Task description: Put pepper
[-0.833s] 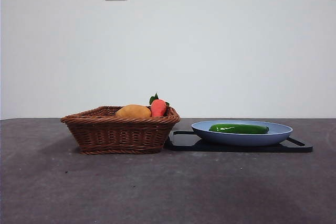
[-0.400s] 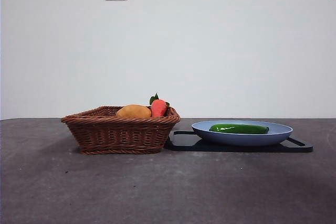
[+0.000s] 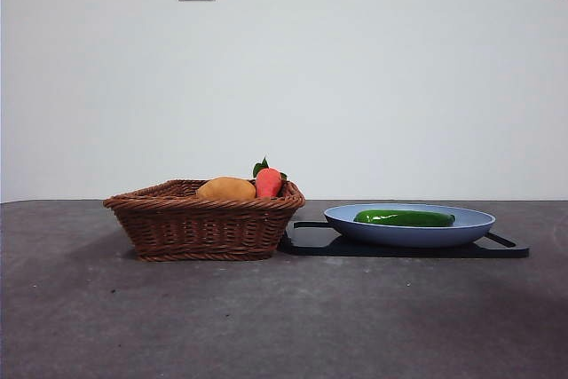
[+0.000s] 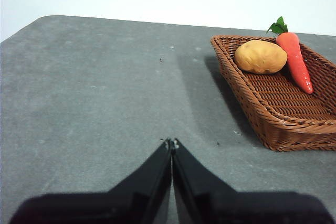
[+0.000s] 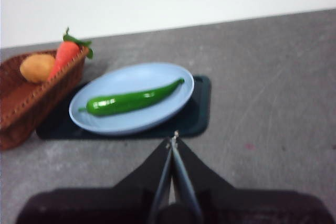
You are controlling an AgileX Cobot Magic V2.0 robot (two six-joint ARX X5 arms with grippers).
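The long glossy green pepper (image 3: pixel 404 217) lies on a light blue plate (image 3: pixel 342 217) at the right; it also shows in the right wrist view (image 5: pixel 131 99) on the plate (image 5: pixel 149 80). My right gripper (image 5: pixel 172 140) is shut and empty, hovering short of the plate's near rim. My left gripper (image 4: pixel 171 142) is shut and empty over bare table, apart from the wicker basket (image 4: pixel 283 124). Neither gripper shows in the front view.
The plate rests on a black tray (image 3: pixel 506 247). The brown wicker basket (image 3: pixel 202 225) stands left of it, holding a yellow-orange potato (image 3: pixel 225 189) and a red-orange carrot with green leaves (image 3: pixel 268 181). A white wall stands behind the grey table.
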